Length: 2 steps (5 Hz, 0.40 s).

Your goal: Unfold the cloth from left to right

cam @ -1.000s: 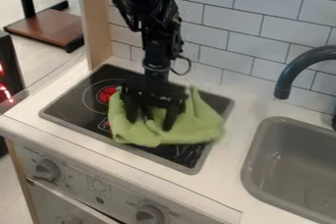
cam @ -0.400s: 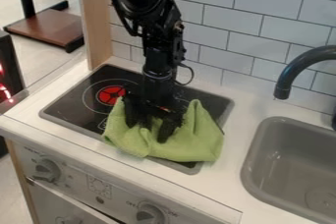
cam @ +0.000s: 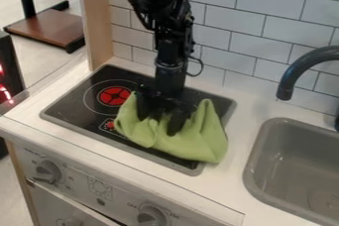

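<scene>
Gripper (cam: 158, 123) is down at the cloth (cam: 192, 140), fingers spread w/ a gap, so open; a bunched bit sits btwn them, no clear pinch. Cloth's on the stove (cam: 74, 102), mostly its R half, rumpled, R edge close to the counter (cam: 232, 184). Step in hand, prob.: getting hold of a fold, unfolding not done. Next: close on the top layer only, L side, lift a bit, carry R, lay flat, then let go.
</scene>
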### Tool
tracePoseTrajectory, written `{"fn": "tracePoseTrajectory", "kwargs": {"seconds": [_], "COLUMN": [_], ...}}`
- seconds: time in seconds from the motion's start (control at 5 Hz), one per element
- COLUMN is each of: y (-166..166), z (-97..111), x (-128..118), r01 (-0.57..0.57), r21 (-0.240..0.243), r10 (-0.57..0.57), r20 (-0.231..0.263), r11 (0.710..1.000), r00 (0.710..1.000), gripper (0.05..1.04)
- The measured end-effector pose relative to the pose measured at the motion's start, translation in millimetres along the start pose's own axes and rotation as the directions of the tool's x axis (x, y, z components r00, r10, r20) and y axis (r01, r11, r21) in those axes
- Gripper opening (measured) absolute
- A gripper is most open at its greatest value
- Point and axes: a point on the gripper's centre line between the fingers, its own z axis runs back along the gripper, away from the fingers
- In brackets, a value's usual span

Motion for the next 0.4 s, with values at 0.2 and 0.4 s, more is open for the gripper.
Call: {"fn": "tracePoseTrajectory", "kwargs": {"seconds": [0.2, 0.4], "y": [-1.1, -3.5], "z": [5.4, 9.0], "x": [15.8, 20.5], "r01": [0.002, 0.022], "r21": [-0.029, -0.047], "r10": [-0.002, -0.02], "r20": [0.024, 0.039], "r11": [1.0, 0.999], "r00": [1.0, 0.999], "gripper": [1.0, 1.0]}}
